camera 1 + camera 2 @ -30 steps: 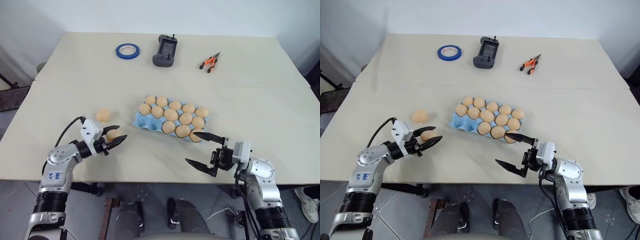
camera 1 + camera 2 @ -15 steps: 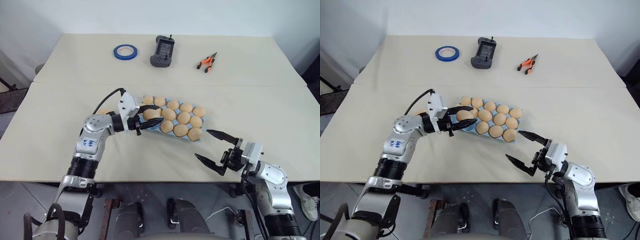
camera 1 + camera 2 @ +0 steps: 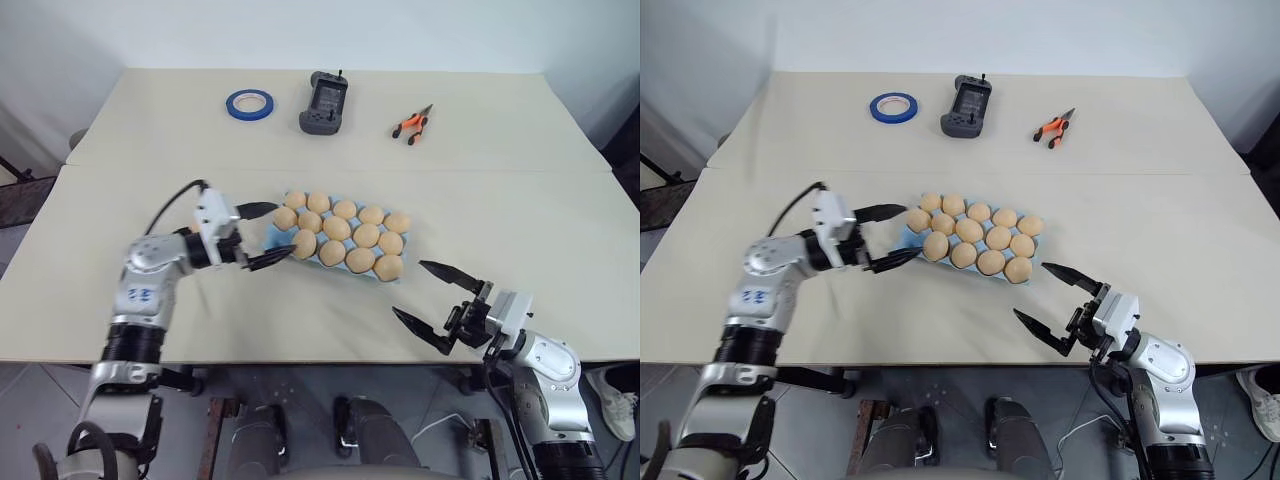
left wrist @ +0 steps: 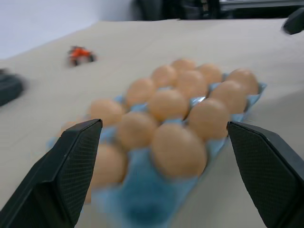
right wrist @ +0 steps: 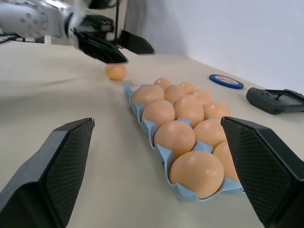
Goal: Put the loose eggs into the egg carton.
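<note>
The light blue egg carton (image 4: 142,194) lies mid-table, with several tan eggs (image 3: 337,228) sitting in its cups. One of them, an egg (image 3: 304,243), rests in the near row, next to the near left corner cup. My left gripper (image 3: 265,235) is open and empty just left of that corner, pointing at the carton. One loose egg (image 5: 116,71) lies on the table beyond the left gripper in the right wrist view. My right gripper (image 3: 432,300) is open and empty near the table's front edge, to the right of the carton and apart from it.
At the far side of the table lie a blue tape roll (image 3: 249,102), a black handheld controller (image 3: 325,102) and orange pliers (image 3: 415,124). A seam crosses the table behind the carton. Bare tabletop lies left and right of the carton.
My left gripper carried an egg from the left of the table to the carton, opened, and left it in the near row's second cup from the left. The right gripper stayed open.
</note>
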